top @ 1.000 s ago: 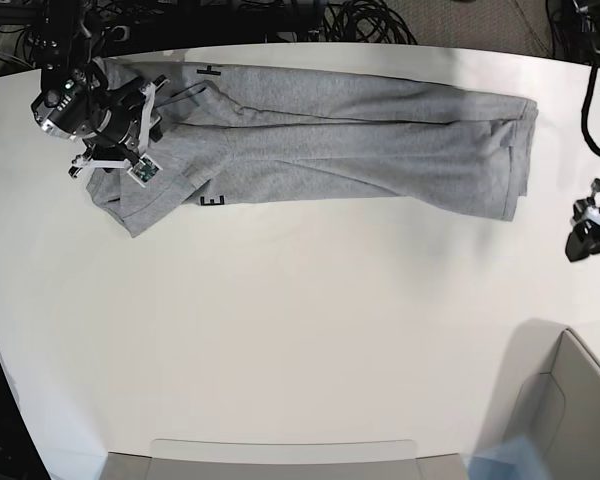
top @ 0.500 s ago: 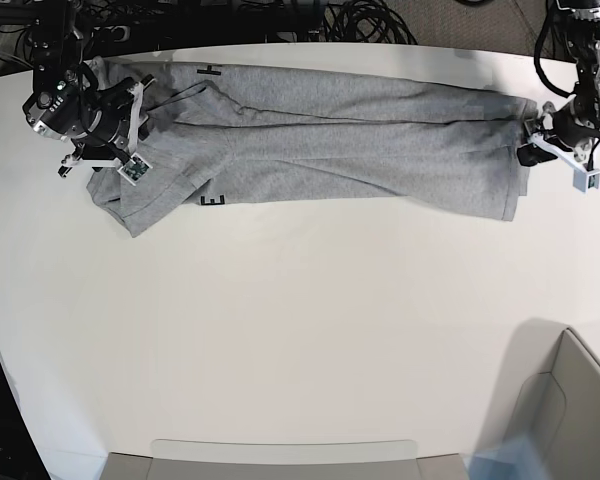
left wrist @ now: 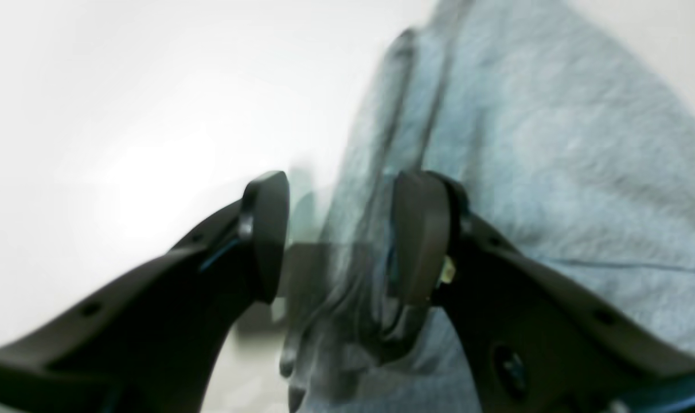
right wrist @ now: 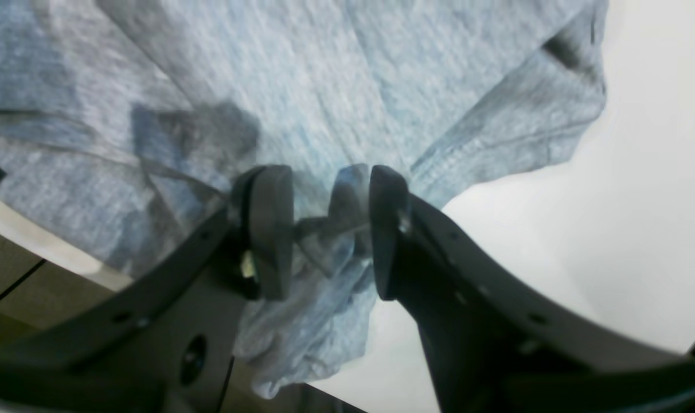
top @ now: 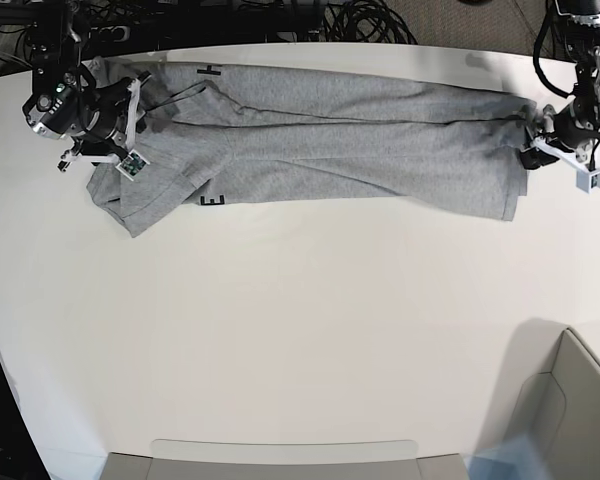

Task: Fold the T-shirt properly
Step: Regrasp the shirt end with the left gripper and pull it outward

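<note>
1. T-shirt [top: 320,160] lies on the white surface [top: 310,320] as a long folded strip, creased and spread out at the end nearer the right arm. All places below are given relative to it.
2. Left fingers [left wrist: 339,238]: spread, astride the layered edge at the shirt's one end. No pinch is observed.
3. Right fingers [right wrist: 333,232]: spread, over the rumpled cloth at the shirt's opposite end. No pinch is observed; contact with the cloth cannot be confirmed.
4. Step in hand, as judged: taking both ends of the shirt for the next fold or a straightening pull.
5. Recommended: seat the left fingers low enough to catch every layer of the shirt's edge before closing.
6. Recommended: gather the right-hand grip from flat cloth beside the wrinkle; a pinch on the ridge alone may drag only the top layer.
7. Recommended: close both sides, tension the shirt gently, then lift evenly. Uneven lifting risks skewing the strip.
</note>
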Robot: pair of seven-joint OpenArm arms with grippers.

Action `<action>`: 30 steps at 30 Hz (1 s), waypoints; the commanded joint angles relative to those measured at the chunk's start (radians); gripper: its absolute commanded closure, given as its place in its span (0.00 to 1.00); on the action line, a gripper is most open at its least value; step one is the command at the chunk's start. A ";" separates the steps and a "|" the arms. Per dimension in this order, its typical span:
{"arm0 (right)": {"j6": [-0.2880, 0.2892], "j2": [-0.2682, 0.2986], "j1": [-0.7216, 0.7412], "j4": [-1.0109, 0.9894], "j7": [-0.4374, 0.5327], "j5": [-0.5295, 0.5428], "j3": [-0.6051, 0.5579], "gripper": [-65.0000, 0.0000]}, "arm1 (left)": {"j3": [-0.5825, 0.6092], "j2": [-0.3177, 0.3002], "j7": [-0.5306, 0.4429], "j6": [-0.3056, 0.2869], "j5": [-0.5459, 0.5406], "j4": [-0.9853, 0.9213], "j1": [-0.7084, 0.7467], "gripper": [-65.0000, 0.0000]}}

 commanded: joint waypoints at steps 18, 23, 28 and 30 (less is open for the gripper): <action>0.014 0.036 0.008 0.015 0.011 0.004 0.006 0.66 | 0.154 -0.022 -0.017 -0.070 -0.084 0.005 -0.006 0.54; 0.014 0.036 0.006 0.015 0.011 0.004 0.006 0.66 | 0.156 -0.026 -0.017 -0.071 -0.084 -0.010 -0.004 0.54; 0.014 0.036 0.006 0.015 0.011 0.004 0.006 0.66 | 0.193 -0.026 -0.017 -0.073 -0.083 -0.038 -0.003 0.74; 0.014 0.036 0.005 0.015 0.011 0.004 0.006 0.66 | 0.185 -0.023 -0.019 -0.071 -0.081 -0.083 -0.006 0.87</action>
